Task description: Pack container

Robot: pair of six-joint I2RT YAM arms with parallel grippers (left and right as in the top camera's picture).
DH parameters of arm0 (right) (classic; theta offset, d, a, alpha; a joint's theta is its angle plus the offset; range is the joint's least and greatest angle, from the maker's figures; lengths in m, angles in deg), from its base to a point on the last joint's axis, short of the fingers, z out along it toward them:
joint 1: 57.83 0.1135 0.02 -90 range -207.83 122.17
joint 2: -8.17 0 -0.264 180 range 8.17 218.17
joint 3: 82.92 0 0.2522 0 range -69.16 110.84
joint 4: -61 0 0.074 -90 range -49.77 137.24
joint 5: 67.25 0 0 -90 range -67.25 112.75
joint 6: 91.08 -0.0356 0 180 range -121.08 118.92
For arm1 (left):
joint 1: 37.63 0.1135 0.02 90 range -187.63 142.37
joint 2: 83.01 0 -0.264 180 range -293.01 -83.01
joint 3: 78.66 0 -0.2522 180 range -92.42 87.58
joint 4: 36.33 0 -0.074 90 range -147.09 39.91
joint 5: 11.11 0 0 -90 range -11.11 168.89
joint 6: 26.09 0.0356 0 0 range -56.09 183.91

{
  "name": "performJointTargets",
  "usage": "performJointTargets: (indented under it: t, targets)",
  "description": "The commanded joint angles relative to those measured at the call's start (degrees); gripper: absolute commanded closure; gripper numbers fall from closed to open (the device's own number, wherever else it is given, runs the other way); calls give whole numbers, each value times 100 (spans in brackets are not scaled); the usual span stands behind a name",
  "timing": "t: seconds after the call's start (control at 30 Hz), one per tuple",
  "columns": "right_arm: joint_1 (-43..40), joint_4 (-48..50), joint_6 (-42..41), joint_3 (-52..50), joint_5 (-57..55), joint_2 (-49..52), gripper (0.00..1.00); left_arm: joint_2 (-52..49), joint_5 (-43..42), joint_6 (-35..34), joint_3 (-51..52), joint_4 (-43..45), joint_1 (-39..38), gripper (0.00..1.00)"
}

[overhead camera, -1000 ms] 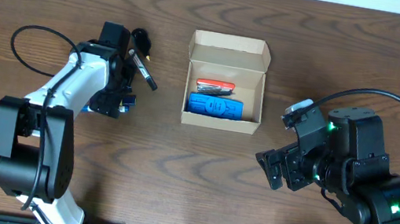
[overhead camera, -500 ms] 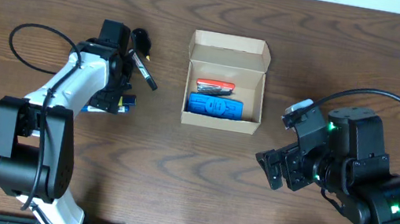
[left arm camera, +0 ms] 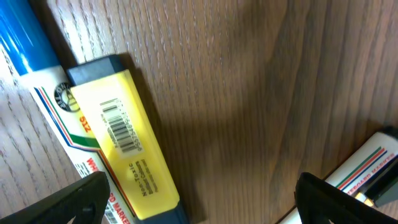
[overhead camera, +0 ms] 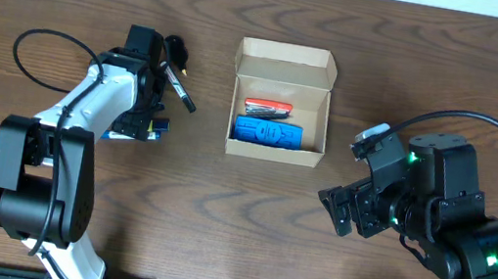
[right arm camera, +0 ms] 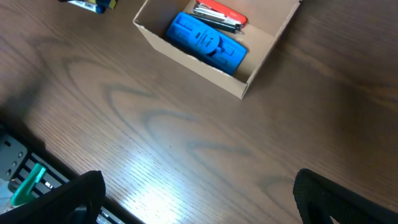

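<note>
With its lid up, box [overhead camera: 286, 66] sits mid-worktop nr far edge, blue case [overhead camera: 268, 132] + red tool [overhead camera: 268, 109] inside. L end effector [left arm camera: 205, 199] hangs low over yellow marker [left arm camera: 127, 143] toward left edge, fingers apart, nothing gripped. R end effector [right arm camera: 199, 202] nr front-right corner, also wide apart, empty.

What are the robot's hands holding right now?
Nothing. The left gripper and right gripper are both open and empty; the yellow highlighter just lies on the table below the left one.
</note>
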Motion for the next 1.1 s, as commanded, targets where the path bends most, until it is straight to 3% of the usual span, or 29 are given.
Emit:
performJointTargets:
  t: [0.0,1.07]
  targets:
    - [-35,7,-63,17,-13,7,1,-94,208,-37,-118,-24,20,4]
    - [-35,7,-63,17,-13,11,1,-240,7,7,-116,-684,20,4]
